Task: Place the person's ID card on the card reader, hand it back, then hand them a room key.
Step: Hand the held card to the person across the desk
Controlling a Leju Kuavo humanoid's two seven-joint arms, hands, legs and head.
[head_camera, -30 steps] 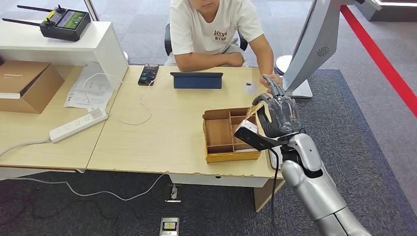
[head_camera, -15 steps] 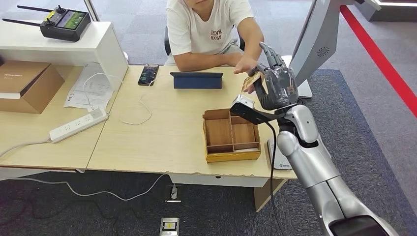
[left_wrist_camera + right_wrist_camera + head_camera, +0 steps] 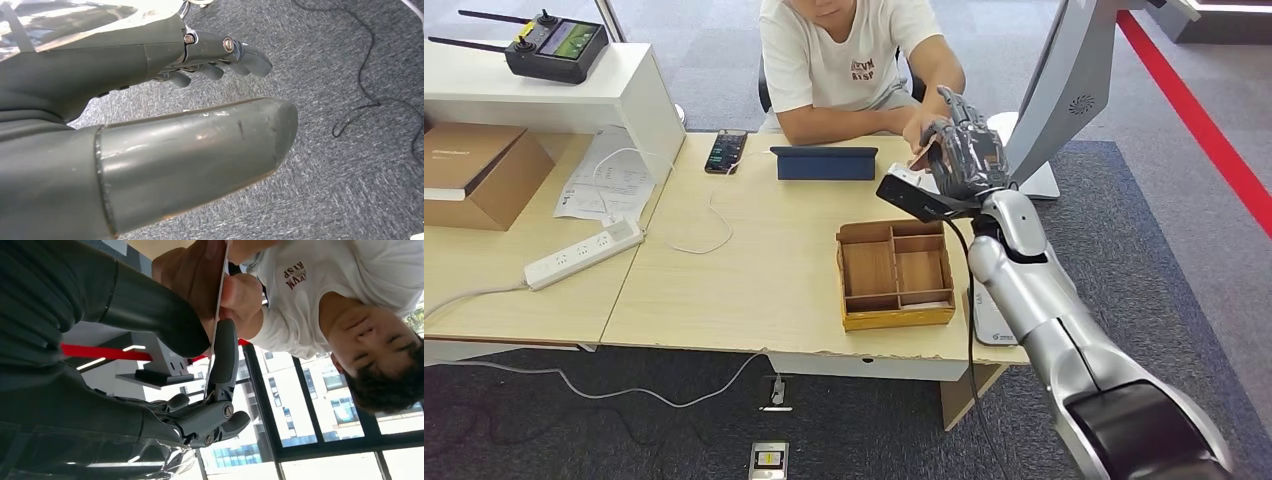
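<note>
Nearest on the desk point(image 3: 754, 290) is the wooden tray point(image 3: 894, 275), with the card reader point(image 3: 990, 322) just to its right at the near edge. Further back, the right hand point(image 3: 964, 155) is raised and pinches the card point(image 3: 218, 295) between thumb and finger (seen edge-on), and the person's hand point(image 3: 240, 292) is touching it. The left hand point(image 3: 150, 100) hangs over the carpet, fingers relaxed, holding nothing.

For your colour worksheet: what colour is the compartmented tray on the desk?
Light brown wood; the tray shows best in the head view.

Brown wooden tray point(image 3: 894, 312) (red floor stripe point(image 3: 1194, 110))
</note>
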